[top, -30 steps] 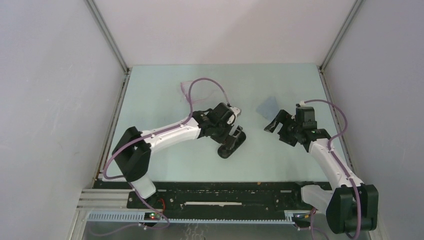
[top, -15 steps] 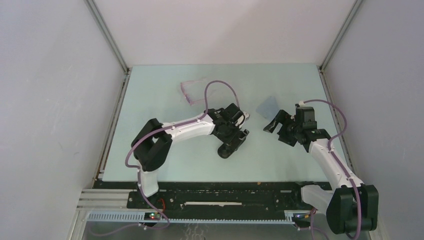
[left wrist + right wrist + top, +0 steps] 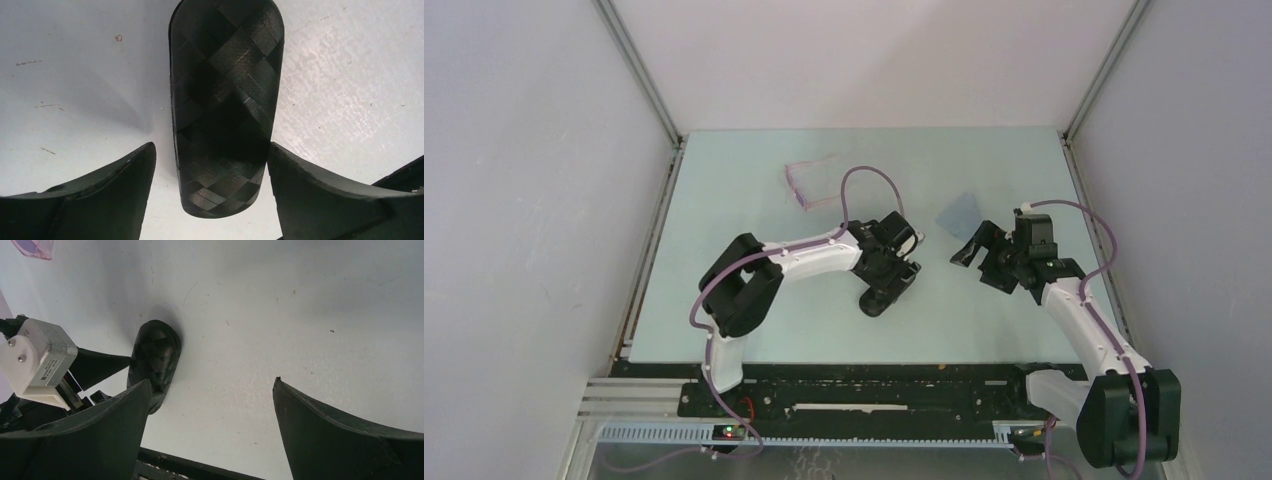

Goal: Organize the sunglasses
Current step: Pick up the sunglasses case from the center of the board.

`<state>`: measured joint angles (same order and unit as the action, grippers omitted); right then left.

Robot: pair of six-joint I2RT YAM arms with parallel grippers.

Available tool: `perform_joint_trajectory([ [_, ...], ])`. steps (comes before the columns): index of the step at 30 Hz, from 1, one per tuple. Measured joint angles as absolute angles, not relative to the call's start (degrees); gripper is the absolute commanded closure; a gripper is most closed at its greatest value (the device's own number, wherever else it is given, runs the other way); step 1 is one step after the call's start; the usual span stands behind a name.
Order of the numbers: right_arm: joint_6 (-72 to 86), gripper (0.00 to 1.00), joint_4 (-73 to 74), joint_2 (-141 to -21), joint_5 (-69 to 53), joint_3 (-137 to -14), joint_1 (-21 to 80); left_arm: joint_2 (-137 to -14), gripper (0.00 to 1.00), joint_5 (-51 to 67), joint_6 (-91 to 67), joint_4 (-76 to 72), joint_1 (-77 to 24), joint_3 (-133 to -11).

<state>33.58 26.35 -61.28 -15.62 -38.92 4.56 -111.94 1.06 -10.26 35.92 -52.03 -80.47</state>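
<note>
The sunglasses (image 3: 809,185), a thin pale pink-purple frame, lie on the table at the far left of centre; a corner of them shows in the right wrist view (image 3: 32,247). The black case (image 3: 886,294) lies closed in the middle. My left gripper (image 3: 894,270) is right over it, open. In the left wrist view the case's (image 3: 225,90) near end sits between the fingers of the left gripper (image 3: 211,147); the right finger is at its edge, the left one apart. My right gripper (image 3: 979,265) is open and empty, right of the case (image 3: 155,357), over bare table (image 3: 211,381).
A small blue-grey cloth (image 3: 959,212) lies just beyond my right gripper. Grey walls close the table on the left, right and back. The black rail (image 3: 874,385) with the arm bases runs along the near edge.
My left arm has folded its elbow in and lowered its gripper, which stays over the case. The case and the right arm have barely moved.
</note>
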Motion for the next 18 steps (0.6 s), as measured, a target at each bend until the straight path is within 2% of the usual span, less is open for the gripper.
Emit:
perform_joint_trajectory([
  [8, 33.58, 0.00, 26.00, -61.95, -15.88, -38.17, 4.56, -112.27, 0.43, 1.04, -10.57, 34.83, -52.14, -80.47],
  [14, 33.61, 0.00, 25.89, -62.13, -16.67, -38.17, 4.56, -112.18, 0.54, 1.54, -11.18, 34.46, -51.99, -80.47],
  [18, 33.61, 0.00, 25.04, -61.98, -19.31, -38.13, 4.56, -109.56, 0.60, 7.70, -14.20, 30.41, -50.04, -78.26],
])
